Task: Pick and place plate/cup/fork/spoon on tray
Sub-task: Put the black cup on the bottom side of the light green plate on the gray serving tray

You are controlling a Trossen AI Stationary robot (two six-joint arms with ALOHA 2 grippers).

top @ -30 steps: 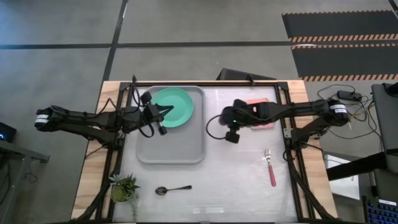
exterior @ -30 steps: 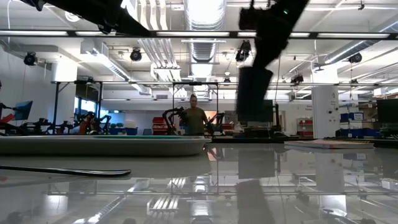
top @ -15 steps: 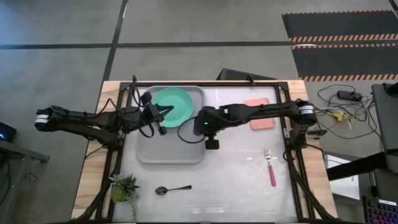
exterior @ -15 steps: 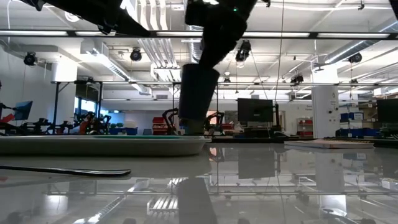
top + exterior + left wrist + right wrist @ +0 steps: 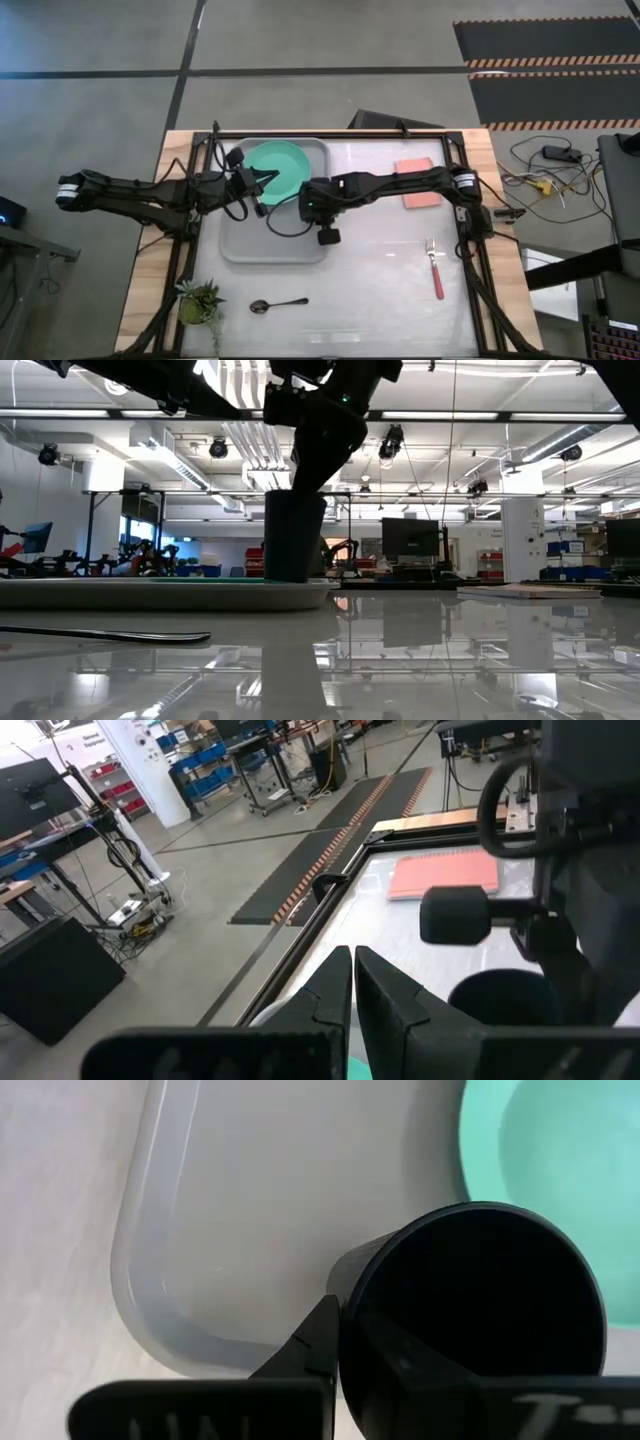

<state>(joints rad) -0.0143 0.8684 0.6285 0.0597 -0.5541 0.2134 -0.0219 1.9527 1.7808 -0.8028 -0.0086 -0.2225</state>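
High view: right gripper (image 5: 310, 212) reaches over tray (image 5: 240, 250), clamping the cup (image 5: 293, 536).

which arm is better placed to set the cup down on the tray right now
The right arm. Its gripper is shut on the cup and holds it over the tray, beside the plate. The left gripper sits over the plate's edge, shut on nothing.

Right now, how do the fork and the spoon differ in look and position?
The fork has a pink-red handle and silver tines; the spoon is dark metal all over. The fork lies on the table's right side, pointing lengthwise; the spoon lies crosswise near the plant. Both rest on the table, outside the tray.
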